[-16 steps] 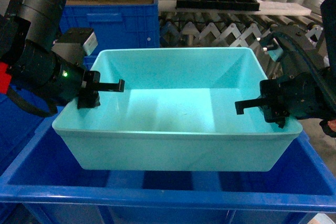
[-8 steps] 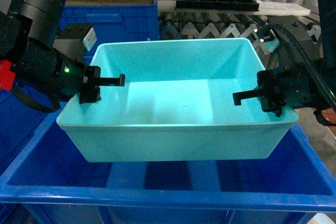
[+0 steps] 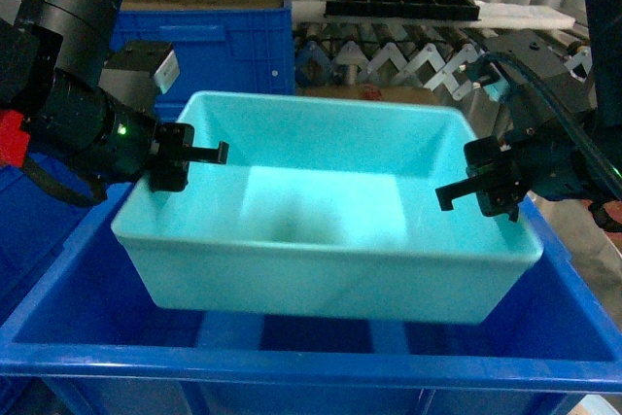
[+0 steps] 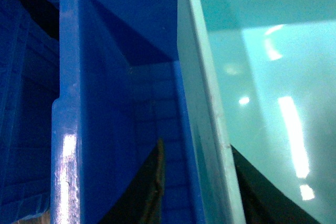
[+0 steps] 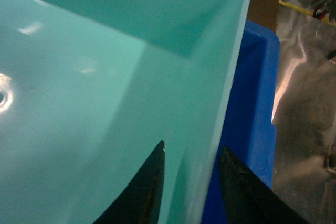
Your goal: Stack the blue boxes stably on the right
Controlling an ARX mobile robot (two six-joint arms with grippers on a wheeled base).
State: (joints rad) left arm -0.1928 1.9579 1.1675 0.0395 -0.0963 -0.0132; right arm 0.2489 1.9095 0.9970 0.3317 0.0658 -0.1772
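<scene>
My left gripper (image 3: 180, 164) lets go of the tub (image 3: 321, 269) at its left rim. My right gripper (image 3: 486, 191) lets go of its right rim, over the crate (image 3: 292, 352).

The light turquoise smooth plastic tub (image 3: 330, 230) sits over the large dark blue plastic crate (image 3: 292, 357). A dark blue ribbed crate (image 3: 228, 36) lies at 11 o'clock behind, a black compartment tray (image 3: 400, 2) at 12.

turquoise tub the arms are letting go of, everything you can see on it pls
The turquoise tub is a light blue-green rectangular bin of smooth, glossy plastic, with plain tapered walls, a flat out-turned rim and nothing visible inside. It is tilted above the open dark blue crate, its near side lower. The left gripper lets go of its left rim and the right gripper of its right rim, each with one finger inside the wall and one outside. Whether its bottom touches the crate cannot be told.
</scene>
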